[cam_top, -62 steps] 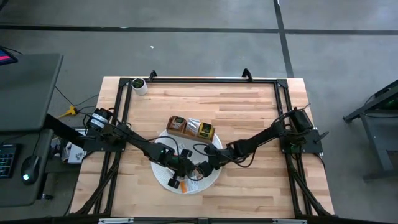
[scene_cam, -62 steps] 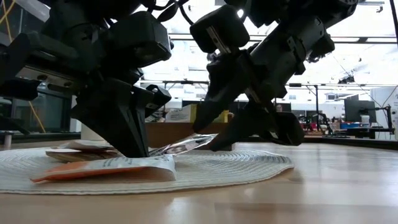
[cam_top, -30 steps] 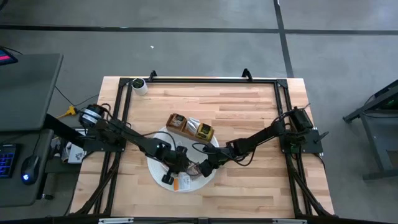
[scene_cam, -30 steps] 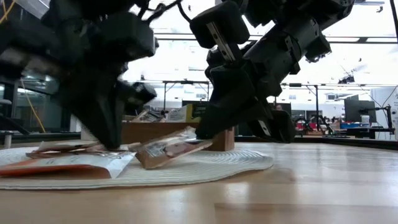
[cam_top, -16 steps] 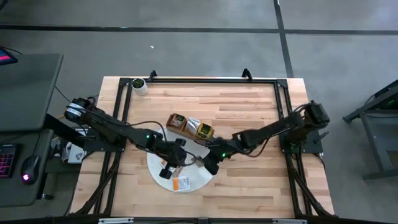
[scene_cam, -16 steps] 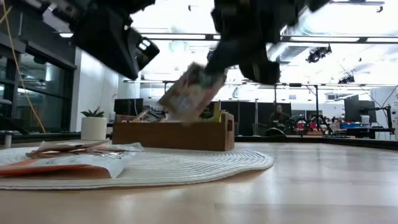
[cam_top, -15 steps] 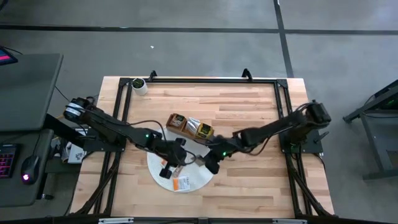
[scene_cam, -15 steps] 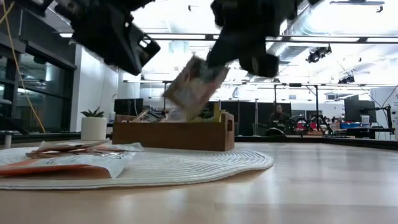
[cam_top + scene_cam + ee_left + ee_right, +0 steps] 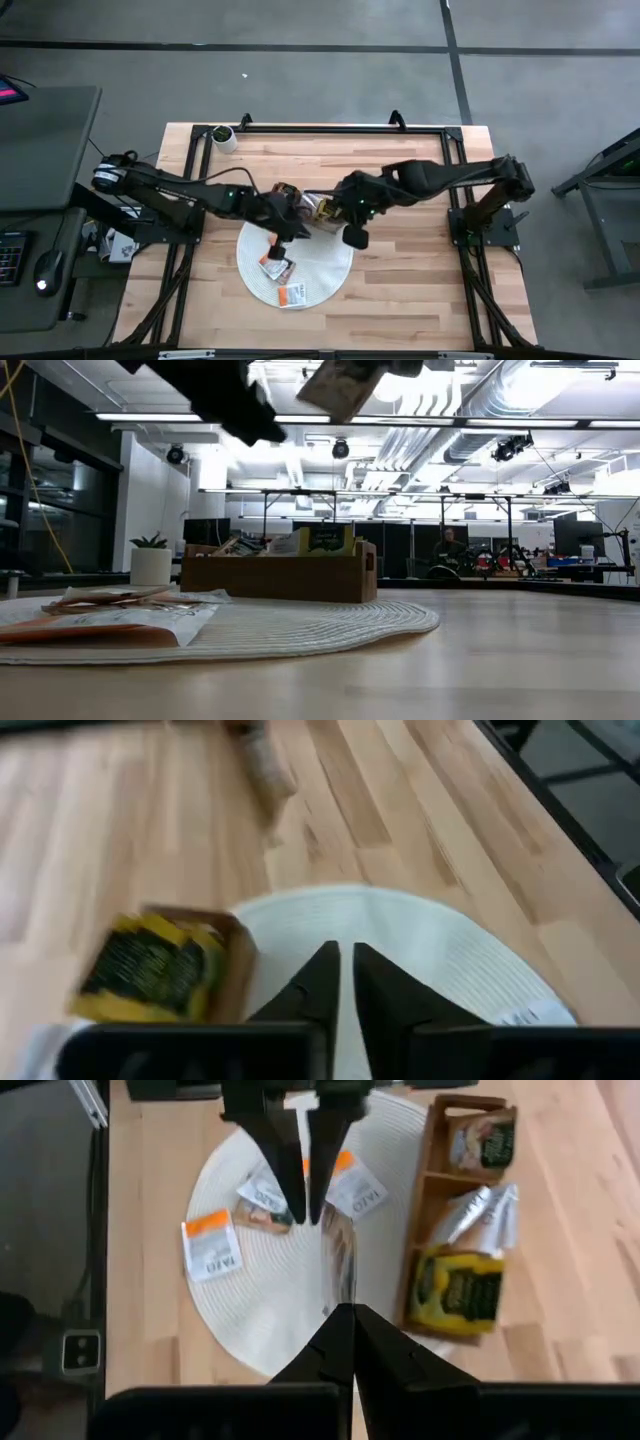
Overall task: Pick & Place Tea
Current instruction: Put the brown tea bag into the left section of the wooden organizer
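Four tea packets (image 9: 212, 1245) lie flat on the round white mat (image 9: 318, 272). More packets stand in the wooden tray (image 9: 280, 578) at the mat's far side. My right gripper (image 9: 348, 236) hangs high over the mat's right part, shut on one brownish tea packet (image 9: 338, 382). My left gripper (image 9: 286, 234) is raised over the mat's middle and points down. Its fingers (image 9: 325, 982) are a narrow slit apart with nothing between them. My right gripper pinches the tea packet by one end (image 9: 343, 1295) between its two fingers, which point down at the mat. The packet reaches out past the fingertips, edge-on to the wrist camera. It hangs tilted, high above the mat and clear of everything.
A small white pot (image 9: 222, 138) stands at the table's far left corner. Black frame rails (image 9: 330, 128) run along the far and side edges. Bare wood lies right of the mat and beyond the tray.
Both grippers have risen off the mat and gone toward the tray. The right one has carried a tea packet up with it. That packet first lay with one end on the mat and now hangs clear, high above it. The other packets stay flat.
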{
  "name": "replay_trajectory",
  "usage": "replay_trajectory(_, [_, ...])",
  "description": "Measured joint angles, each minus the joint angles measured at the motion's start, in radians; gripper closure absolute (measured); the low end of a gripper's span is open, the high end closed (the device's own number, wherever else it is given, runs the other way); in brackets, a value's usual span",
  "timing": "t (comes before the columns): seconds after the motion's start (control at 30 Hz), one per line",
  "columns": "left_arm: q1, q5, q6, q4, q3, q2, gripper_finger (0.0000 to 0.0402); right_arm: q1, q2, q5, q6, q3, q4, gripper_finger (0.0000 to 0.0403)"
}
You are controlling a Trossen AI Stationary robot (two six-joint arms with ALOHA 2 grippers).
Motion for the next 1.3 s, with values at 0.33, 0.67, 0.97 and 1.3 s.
replay_trajectory(0.33, [0.076, 0.060, 0.053, 0.166, -0.001, -0.036, 0.0234, -0.002, 0.000, -0.010, -0.029, 0.034, -0.179, 0.0403])
replay_trajectory(0.67, [0.135, 0.115, 0.048, 0.159, 0.146, 0.004, 0.0184, 0.002, 0.001, 0.001, -0.038, -0.004, -0.147, 0.0403])
replay_trajectory(0.97, [0.135, 0.082, 0.039, 0.127, 0.161, 0.040, 0.0183, 0.000, 0.001, 0.018, -0.057, -0.004, -0.107, 0.0403])
replay_trajectory(1.3, [0.135, 0.085, -0.005, 0.168, 0.166, 0.082, 0.0183, -0.007, 0.001, 0.035, -0.077, -0.004, -0.061, 0.0403])
